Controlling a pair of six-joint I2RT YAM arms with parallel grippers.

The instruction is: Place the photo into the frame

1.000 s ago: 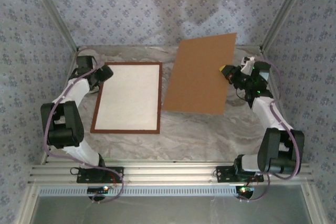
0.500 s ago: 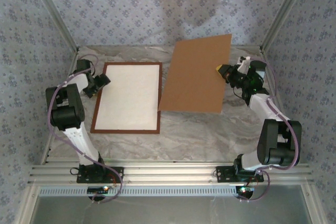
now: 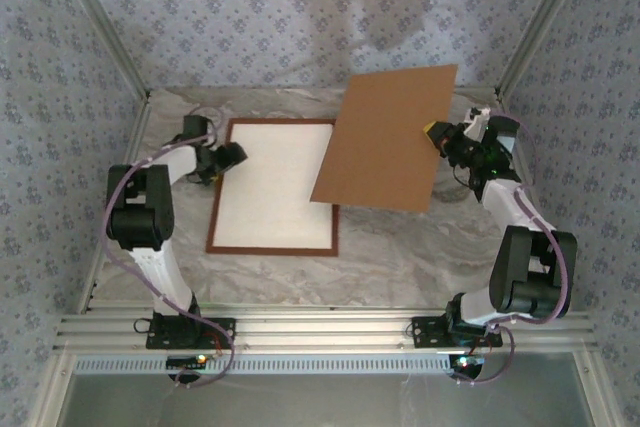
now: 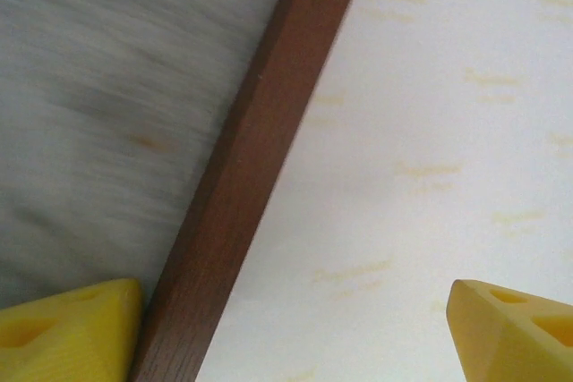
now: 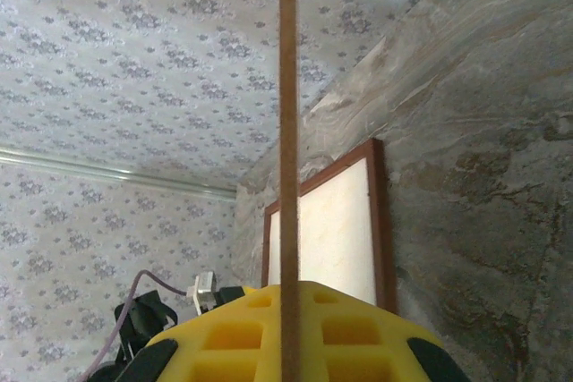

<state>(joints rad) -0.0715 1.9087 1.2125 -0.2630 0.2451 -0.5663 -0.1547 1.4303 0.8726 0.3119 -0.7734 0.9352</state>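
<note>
Frame (image 3: 270, 251) lay flat on marbled table (image 3: 400, 242), left of centre, white sheet (image 3: 275, 187) inside it. Left gripper (image 3: 234, 155) was spread wide, fingers straddling the frame's left rail, gripping nothing. Right gripper (image 3: 437, 134) was clamped on brown board (image 3: 385, 137), held raised and overlapping the frame's far right corner.

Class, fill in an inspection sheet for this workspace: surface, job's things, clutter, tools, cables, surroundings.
Surface: marbled grey table.
Job's things: frame lies flat, white face inside; brown board is held lifted, covering the frame's far right corner in the top view.
Clutter: nothing seen.
Tools: left tool open, straddling the frame's left rail; right tool shut on the board's edge.
Cables: purple cables loop along both arms.
Surroundings: patterned walls; metal rails at near edge.
</note>
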